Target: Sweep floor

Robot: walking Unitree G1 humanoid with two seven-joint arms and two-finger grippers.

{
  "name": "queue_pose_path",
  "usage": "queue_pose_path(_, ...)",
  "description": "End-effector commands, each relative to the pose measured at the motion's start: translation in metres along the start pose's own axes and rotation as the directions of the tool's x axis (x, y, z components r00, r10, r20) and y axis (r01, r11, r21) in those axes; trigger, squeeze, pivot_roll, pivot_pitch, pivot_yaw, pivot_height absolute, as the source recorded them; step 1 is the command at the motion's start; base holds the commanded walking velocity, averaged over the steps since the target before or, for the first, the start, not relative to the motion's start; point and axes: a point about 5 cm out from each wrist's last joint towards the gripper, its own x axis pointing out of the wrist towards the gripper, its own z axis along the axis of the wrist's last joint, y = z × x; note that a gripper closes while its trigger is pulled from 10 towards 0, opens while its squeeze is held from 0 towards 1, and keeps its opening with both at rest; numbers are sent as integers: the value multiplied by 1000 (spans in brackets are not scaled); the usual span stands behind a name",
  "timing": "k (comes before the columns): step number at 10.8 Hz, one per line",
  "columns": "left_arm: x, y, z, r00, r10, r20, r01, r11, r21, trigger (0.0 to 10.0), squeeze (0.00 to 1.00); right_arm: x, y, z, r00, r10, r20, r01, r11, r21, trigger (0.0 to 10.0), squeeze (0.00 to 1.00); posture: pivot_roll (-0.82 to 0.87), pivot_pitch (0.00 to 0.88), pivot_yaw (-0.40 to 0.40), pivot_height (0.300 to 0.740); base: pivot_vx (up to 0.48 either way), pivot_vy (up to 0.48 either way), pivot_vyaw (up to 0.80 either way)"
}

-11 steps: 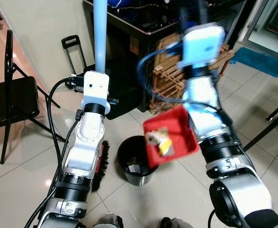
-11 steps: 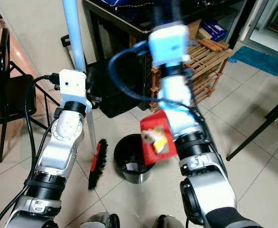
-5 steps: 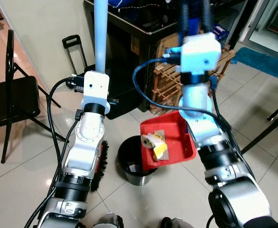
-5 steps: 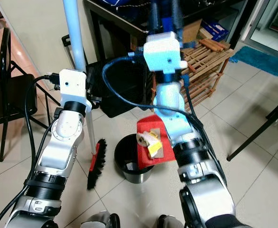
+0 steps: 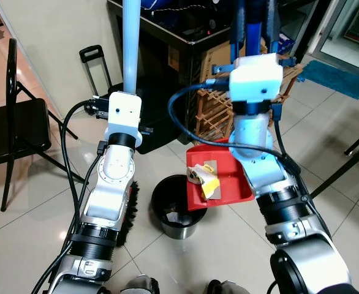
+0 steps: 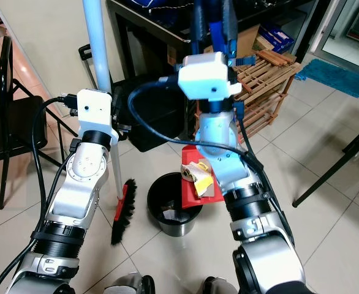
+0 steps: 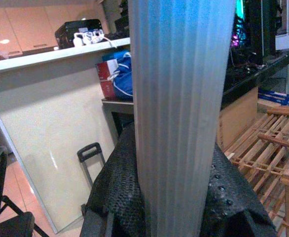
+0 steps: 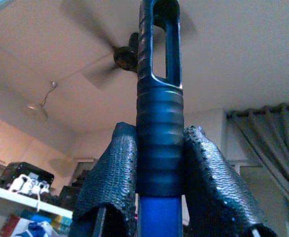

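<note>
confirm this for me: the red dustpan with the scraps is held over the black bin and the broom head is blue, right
Not quite. The red dustpan with the scraps is indeed over the black bin, but the broom head is red with black bristles, as the right eye view shows; only its pole is blue.

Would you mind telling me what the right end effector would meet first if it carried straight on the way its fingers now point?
The right end effector, shut on the dustpan handle, points upward. Beyond the handle's tip, the ceiling fan lies roughly in line, with the ceiling behind; depth is unclear, so it might pass beside the fan.
</note>
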Motion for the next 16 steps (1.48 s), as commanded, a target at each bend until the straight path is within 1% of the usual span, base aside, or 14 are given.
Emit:
queue_pose_path(1, 2, 1, 10, 998, 4, 56, -5, 1000, 19, 10000, 0, 7, -1, 14, 996, -9, 89, 9, 1000, -6, 10000, 0, 112, 123, 35, 740, 0, 0, 0)
queue_pose_path(5, 3, 1, 10, 998, 2, 58, -3, 1000, 19, 10000, 0, 3, 5, 23, 988, 24, 150, -16, 998, -60, 10000, 0, 111, 122, 33, 740, 0, 0, 0)
queue_pose_path(8, 2, 1, 10, 998, 1, 57, -2, 1000, 19, 10000, 0, -2, 11, 32, 980, 52, 194, -39, 997, -74, 10000, 0, 111, 125, 31, 740, 0, 0, 0)
queue_pose_path(12, 2, 1, 10, 998, 1, 58, -2, 1000, 23, 10000, 0, -2, 11, 32, 981, 44, 191, -28, 996, -87, 10000, 0, 113, 128, 31, 740, 0, 0, 0)
queue_pose_path(16, 2, 0, 10, 998, -5, 57, 4, 1000, 28, 10000, 0, -3, 11, 30, 988, 34, 152, -23, 997, -75, 10000, 0, 115, 131, 29, 740, 0, 0, 0)
